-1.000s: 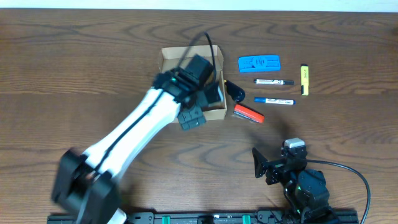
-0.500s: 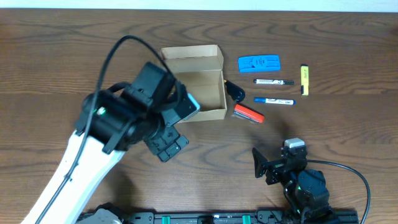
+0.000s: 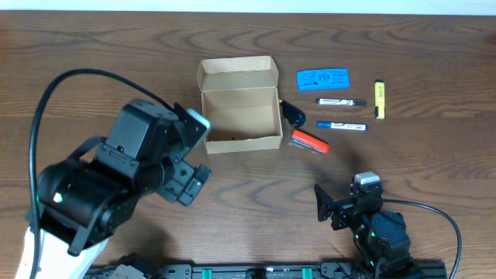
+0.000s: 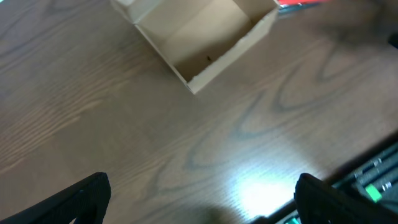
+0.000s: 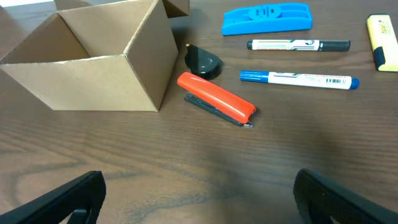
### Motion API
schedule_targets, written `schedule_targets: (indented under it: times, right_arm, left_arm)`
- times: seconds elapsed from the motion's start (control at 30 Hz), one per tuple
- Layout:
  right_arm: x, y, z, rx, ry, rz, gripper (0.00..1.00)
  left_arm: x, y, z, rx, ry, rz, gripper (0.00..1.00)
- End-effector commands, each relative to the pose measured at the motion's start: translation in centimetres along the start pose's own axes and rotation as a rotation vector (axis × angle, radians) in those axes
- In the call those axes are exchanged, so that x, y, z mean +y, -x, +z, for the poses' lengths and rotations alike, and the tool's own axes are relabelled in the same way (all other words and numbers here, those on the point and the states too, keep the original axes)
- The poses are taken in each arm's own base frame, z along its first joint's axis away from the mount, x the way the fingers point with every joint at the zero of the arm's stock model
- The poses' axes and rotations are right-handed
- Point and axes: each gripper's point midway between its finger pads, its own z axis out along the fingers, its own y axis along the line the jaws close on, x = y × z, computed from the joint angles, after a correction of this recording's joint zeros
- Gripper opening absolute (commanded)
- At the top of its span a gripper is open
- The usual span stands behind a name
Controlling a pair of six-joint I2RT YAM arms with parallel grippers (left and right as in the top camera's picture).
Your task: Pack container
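Observation:
The container (image 3: 240,108) is a tan cardboard box standing open mid-table, its lid flap (image 3: 236,74) folded back on the far side. Its inside shows a small dark bit of something by the near wall in the left wrist view (image 4: 199,37). My left gripper (image 3: 194,151) hangs open to the box's left and nearer the front edge, holding nothing (image 4: 205,205). My right gripper (image 3: 345,195) rests open near the front edge, facing the box (image 5: 93,56) and the loose items, with nothing between its fingers (image 5: 199,199).
Right of the box lie a red stapler (image 5: 217,98), a small black object (image 5: 202,61), a blue plastic piece (image 5: 267,18), a black marker (image 5: 298,45), a blue marker (image 5: 298,79) and a yellow highlighter (image 5: 382,50).
My left arm has drawn back from over the box toward the near left, so the box is now uncovered. The right arm has not moved.

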Motion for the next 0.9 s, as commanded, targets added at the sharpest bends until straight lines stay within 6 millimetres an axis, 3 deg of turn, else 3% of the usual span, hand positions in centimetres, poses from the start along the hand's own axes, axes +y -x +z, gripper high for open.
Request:
schedule_targets:
  times: [0.0,0.2,0.33,0.77,0.87]
  right_arm:
    - [0.1,0.0,0.0,-0.004,0.002,0.001,0.99]
    - [0.1,0.0,0.0,-0.004,0.002,0.001,0.99]
    - [0.1,0.0,0.0,-0.004,0.002,0.001,0.99]
    - [0.6,-0.1,0.0,0.004,0.032,0.005,0.99]
    - [2.3,-0.3,-0.1,0.022,0.129,0.048,0.99]
  left_arm:
    - [0.8,0.2,0.5,0.005,0.024,-0.055,0.95]
    - [0.8,0.0,0.8,0.023,0.022,-0.055,0.95]
    - [-0.3,0.0,0.8,0.022,-0.041,-0.100,0.95]
    - [-0.3,0.0,0.8,0.022,-0.040,-0.100,0.95]
    - [-0.3,0.0,0.8,0.022,-0.040,-0.100,0.95]
